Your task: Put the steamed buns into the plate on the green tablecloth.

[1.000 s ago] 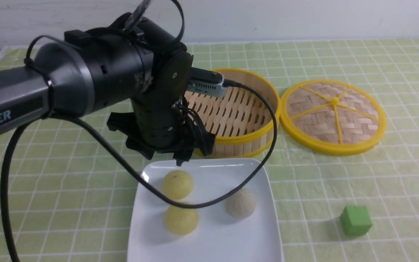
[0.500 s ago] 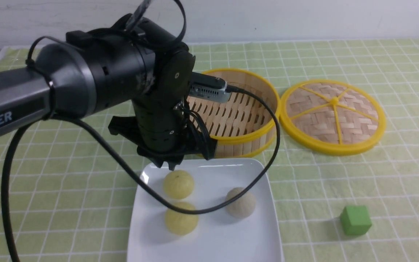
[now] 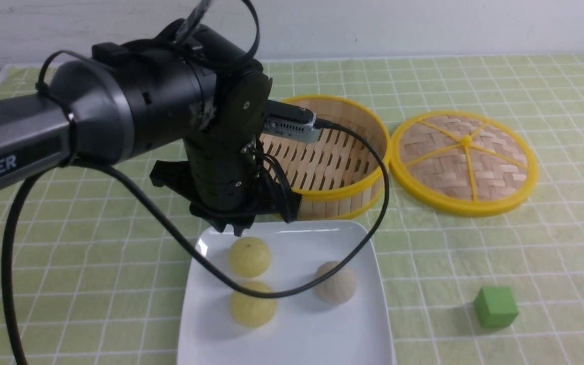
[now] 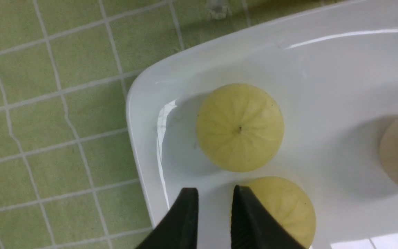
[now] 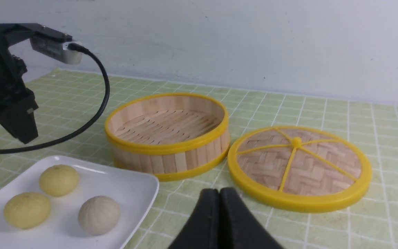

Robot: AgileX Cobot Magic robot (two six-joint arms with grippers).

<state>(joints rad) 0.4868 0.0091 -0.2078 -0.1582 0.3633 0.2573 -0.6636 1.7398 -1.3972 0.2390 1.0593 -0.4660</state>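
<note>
Beyond your white square plate stands the round yellow-rimmed bamboo steamer basket, with its flat woven lid to the right and a small green cube nearer you; a black cable droops across the plate. A pale grey wall backs the counter's checked green tablecloth. All three steamed buns lie on the plate: your left gripper hovers above them, narrowly parted and holding nothing, while your right gripper is pressed together, off to the plate's right.
</note>
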